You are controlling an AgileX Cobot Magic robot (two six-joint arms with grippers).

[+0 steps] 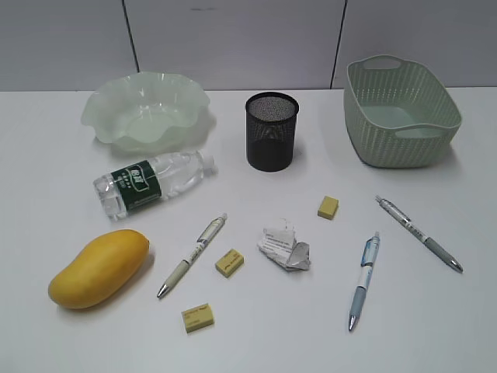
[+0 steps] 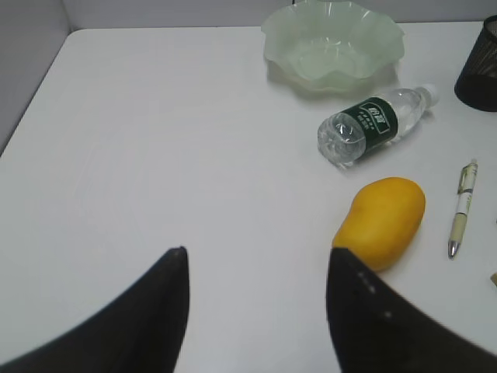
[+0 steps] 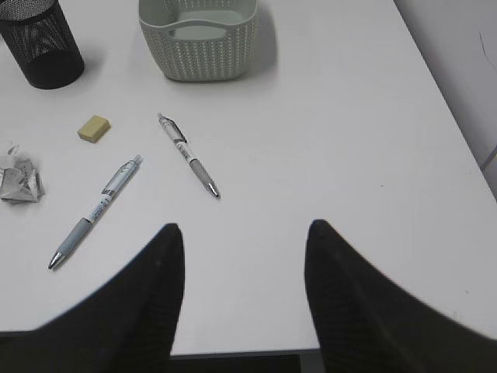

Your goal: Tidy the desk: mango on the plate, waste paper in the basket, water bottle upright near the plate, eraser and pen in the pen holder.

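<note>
The mango (image 1: 99,268) lies at the front left of the desk (image 1: 435,311), also in the left wrist view (image 2: 382,220). The water bottle (image 1: 151,183) lies on its side below the plate (image 1: 146,109). The pen holder (image 1: 272,130) stands mid-back and the basket (image 1: 401,111) back right. The waste paper (image 1: 285,249) lies in the middle. Three yellow erasers (image 1: 229,263) (image 1: 197,317) (image 1: 328,207) and three pens (image 1: 192,255) (image 1: 363,280) (image 1: 418,231) lie scattered. My left gripper (image 2: 256,256) is open, left of the mango. My right gripper (image 3: 242,229) is open over the desk's front edge.
The desk's left edge (image 2: 31,101) meets a grey wall. The desk's right edge (image 3: 446,116) and front edge (image 3: 241,353) show in the right wrist view. A grey panelled wall stands behind the desk.
</note>
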